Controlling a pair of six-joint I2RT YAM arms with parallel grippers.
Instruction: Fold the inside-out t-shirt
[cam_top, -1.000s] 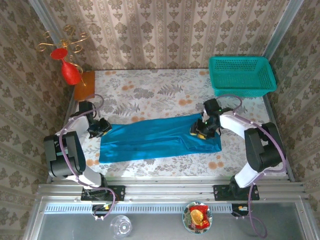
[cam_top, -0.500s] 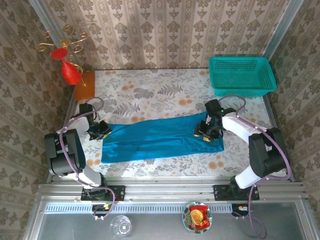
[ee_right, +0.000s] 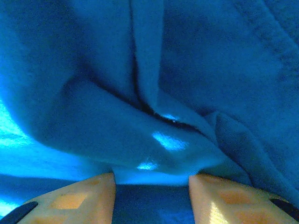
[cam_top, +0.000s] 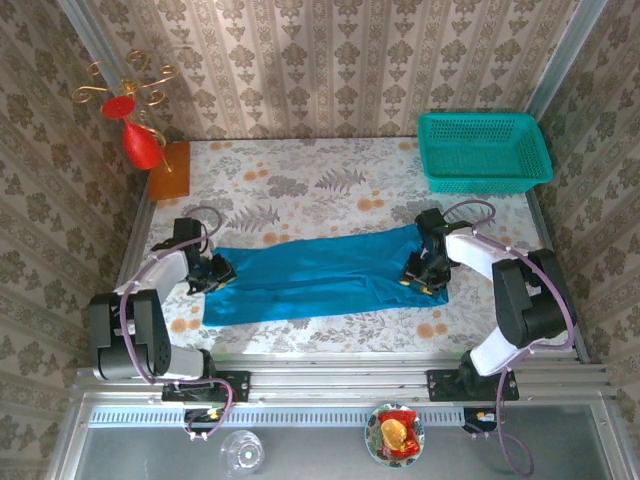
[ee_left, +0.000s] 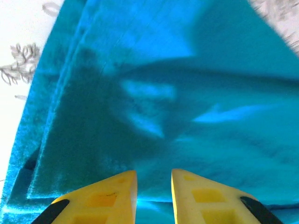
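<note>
The inside-out t-shirt (cam_top: 320, 275) is a plain bright blue cloth, lying as a long flat band across the middle of the flowered table (cam_top: 330, 190). My left gripper (cam_top: 218, 272) sits on its left end. In the left wrist view its yellow fingers (ee_left: 112, 193) stand a narrow gap apart with nothing between them. My right gripper (cam_top: 420, 275) sits on the right end. There its fingers (ee_right: 224, 193) stand open over a thick bunched fold of the t-shirt (ee_right: 140, 140).
A teal mesh basket (cam_top: 485, 150) stands at the far right corner. A red vase (cam_top: 140, 145) and an orange block (cam_top: 168, 170) stand at the far left. A plate of snacks (cam_top: 395, 432) and a glass (cam_top: 243, 452) rest below the near rail.
Both grippers have moved toward the near edge and slightly right. The near edge of the cloth has stayed put.
</note>
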